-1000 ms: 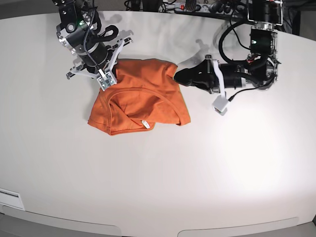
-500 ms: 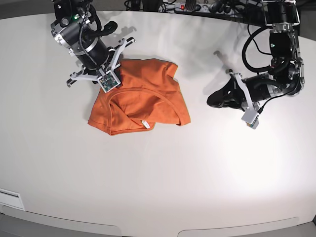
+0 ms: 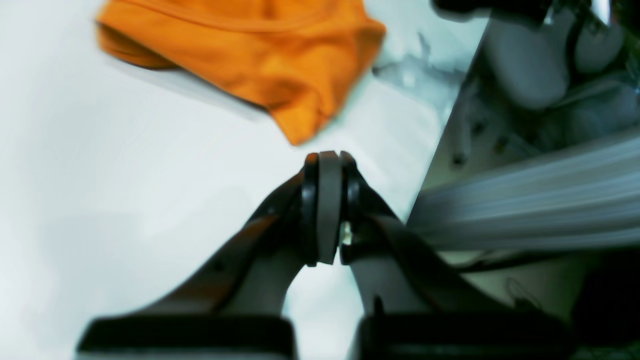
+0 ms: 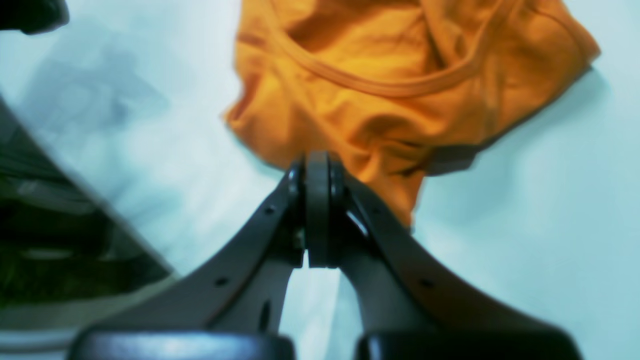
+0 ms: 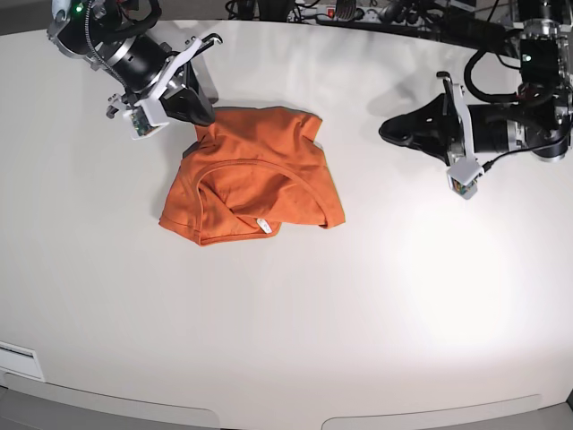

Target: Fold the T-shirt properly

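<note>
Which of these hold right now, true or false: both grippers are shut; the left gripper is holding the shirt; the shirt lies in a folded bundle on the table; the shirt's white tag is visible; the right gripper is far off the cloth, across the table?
1. Both grippers are shut. True: the left gripper and the right gripper each show jaws pressed together.
2. The left gripper holds the T-shirt. False: it is empty, apart from the cloth, with bare table between them.
3. The T-shirt lies in a folded bundle on the table. True, though wrinkled.
4. The white tag shows. True, near the neckline.
5. The right gripper is far across the table. False: it sits right at the shirt's edge.
</note>
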